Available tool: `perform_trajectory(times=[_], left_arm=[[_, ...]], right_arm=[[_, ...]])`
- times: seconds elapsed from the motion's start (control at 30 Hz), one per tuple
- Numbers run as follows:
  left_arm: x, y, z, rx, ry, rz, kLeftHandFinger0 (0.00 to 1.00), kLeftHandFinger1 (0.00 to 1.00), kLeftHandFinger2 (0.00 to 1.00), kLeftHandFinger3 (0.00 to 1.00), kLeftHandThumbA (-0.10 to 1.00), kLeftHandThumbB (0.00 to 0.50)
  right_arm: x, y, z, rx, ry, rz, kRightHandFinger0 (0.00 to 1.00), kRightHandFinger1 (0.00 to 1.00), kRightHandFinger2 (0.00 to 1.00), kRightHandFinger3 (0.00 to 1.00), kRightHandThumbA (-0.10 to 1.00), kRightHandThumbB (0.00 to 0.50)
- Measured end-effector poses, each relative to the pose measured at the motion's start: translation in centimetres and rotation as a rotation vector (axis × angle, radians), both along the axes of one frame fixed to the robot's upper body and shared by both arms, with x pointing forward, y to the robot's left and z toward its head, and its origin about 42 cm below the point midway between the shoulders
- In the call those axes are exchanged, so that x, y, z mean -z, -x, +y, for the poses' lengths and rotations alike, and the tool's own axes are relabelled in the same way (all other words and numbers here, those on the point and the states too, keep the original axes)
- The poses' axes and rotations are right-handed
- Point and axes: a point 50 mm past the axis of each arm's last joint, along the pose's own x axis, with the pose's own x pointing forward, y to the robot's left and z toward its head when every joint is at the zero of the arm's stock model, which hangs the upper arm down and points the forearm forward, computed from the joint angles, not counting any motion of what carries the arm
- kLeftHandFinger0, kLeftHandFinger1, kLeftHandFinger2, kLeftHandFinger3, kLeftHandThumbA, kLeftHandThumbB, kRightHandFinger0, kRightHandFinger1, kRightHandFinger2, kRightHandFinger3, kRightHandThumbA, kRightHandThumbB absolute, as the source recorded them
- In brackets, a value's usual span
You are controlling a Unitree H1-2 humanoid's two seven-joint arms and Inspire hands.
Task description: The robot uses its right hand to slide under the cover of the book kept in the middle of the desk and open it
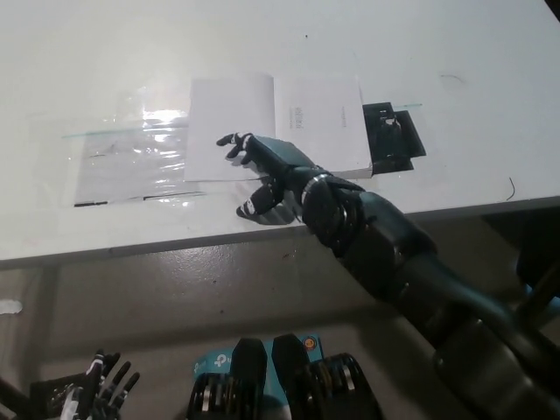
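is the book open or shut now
Open: the book lies spread on the desk, its cover flat to the left, right robot hand at its near edge.

The white book [276, 122] lies open and flat mid-tabletop, cover [229, 122] spread left, printed page [319, 118] on the right.

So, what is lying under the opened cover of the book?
The opened cover lies flat to the robot's left, partly over a clear plastic sheet on the white desk. What the cover hides beneath it cannot be seen. The right hand is open at its near edge.
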Motion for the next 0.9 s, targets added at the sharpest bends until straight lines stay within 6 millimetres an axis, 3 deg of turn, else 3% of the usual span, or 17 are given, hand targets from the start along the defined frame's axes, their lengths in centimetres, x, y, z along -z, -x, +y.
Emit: perform_trajectory(times=[0.03,0.07,0.1,0.13,0.2,0.23,0.27,0.3,0.33,0.37,0.43,0.53,0.63,0.73,0.83,0.9], left_arm=[[0.0,0.0,0.0,0.0,0.0,0.001,0.87,0.83,0.81,0.93,0.97,0.138],[0.1,0.1,0.0,-0.002,0.002,0.002,0.88,0.84,0.81,0.92,0.96,0.133],[0.2,0.3,0.0,-0.004,0.003,0.005,0.88,0.84,0.81,0.93,0.97,0.132],[0.2,0.4,0.0,-0.006,0.005,0.007,0.86,0.83,0.82,0.93,0.96,0.134],[0.4,0.7,0.0,-0.01,0.007,0.012,0.88,0.84,0.84,0.96,0.98,0.121],[0.4,0.7,0.0,-0.011,0.008,0.013,0.86,0.84,0.85,0.95,0.97,0.121],[0.5,0.9,0.0,-0.012,0.01,0.016,0.86,0.84,0.85,0.94,0.96,0.121],[0.6,1.0,0.0,-0.013,0.011,0.019,0.87,0.84,0.83,0.93,0.96,0.127],[0.7,1.1,0.0,-0.014,0.013,0.021,0.87,0.84,0.83,0.92,0.96,0.127],[0.8,1.2,0.0,-0.014,0.014,0.023,0.87,0.85,0.83,0.92,0.96,0.13],[0.9,1.3,0.0,-0.015,0.016,0.029,0.9,0.88,0.86,0.96,0.99,0.121],[1.1,1.5,-0.1,-0.017,0.022,0.035,0.92,0.89,0.87,0.97,0.98,0.117],[1.3,1.7,-0.3,-0.018,0.029,0.04,0.92,0.89,0.87,0.99,0.99,0.115],[1.4,1.8,-0.5,-0.02,0.035,0.042,0.94,0.9,0.9,1.0,1.0,0.104],[1.6,2.0,-0.7,-0.022,0.041,0.046,0.96,0.91,0.9,1.0,1.0,0.11],[1.7,2.2,-0.8,-0.023,0.046,0.05,0.97,0.91,0.9,1.0,1.0,0.109]], right_arm=[[-0.2,-0.1,-0.1,0.006,-0.016,0.001,0.66,0.67,0.68,0.71,1.0,0.266],[-0.5,-0.2,-0.2,0.015,-0.051,0.003,0.78,0.72,0.72,0.72,1.0,0.245],[-1.0,-0.2,-0.2,0.022,-0.092,0.003,0.83,0.75,0.74,0.84,1.0,0.223],[-1.4,-0.2,-0.2,0.025,-0.125,0.001,0.81,0.74,0.75,0.96,1.0,0.212],[-2.4,0.0,-0.2,0.021,-0.209,-0.008,0.72,0.68,0.71,0.98,1.0,0.18],[-2.9,0.2,-0.1,0.018,-0.241,-0.011,0.66,0.63,0.68,0.97,1.0,0.227],[-3.5,0.4,-0.1,0.015,-0.299,-0.014,0.64,0.62,0.67,0.97,1.0,0.242],[-4.0,0.6,-0.2,0.015,-0.342,-0.015,0.71,0.64,0.67,0.95,1.0,0.268],[-4.6,0.9,-0.4,0.017,-0.393,-0.012,0.71,0.64,0.67,0.95,1.0,0.268],[-5.0,1.1,-0.5,0.021,-0.43,-0.01,0.7,0.64,0.67,0.96,1.0,0.241],[-5.6,1.6,-1.0,0.029,-0.507,0.0,0.68,0.65,0.65,0.96,1.0,0.259],[-6.1,2.6,-2.1,0.056,-0.631,0.027,0.61,0.6,0.63,0.95,1.0,0.227],[-6.5,3.5,-3.5,0.091,-0.743,0.051,0.61,0.6,0.65,0.95,1.0,0.207],[-6.9,4.3,-5.4,0.126,-0.853,0.065,0.66,0.62,0.69,0.98,1.0,0.194],[-7.0,5.2,-7.4,0.161,-0.95,0.078,0.6,0.6,0.68,0.97,1.0,0.202],[-7.0,5.9,-9.3,0.193,-1.026,0.084,0.67,0.64,0.72,0.97,1.0,0.198]])
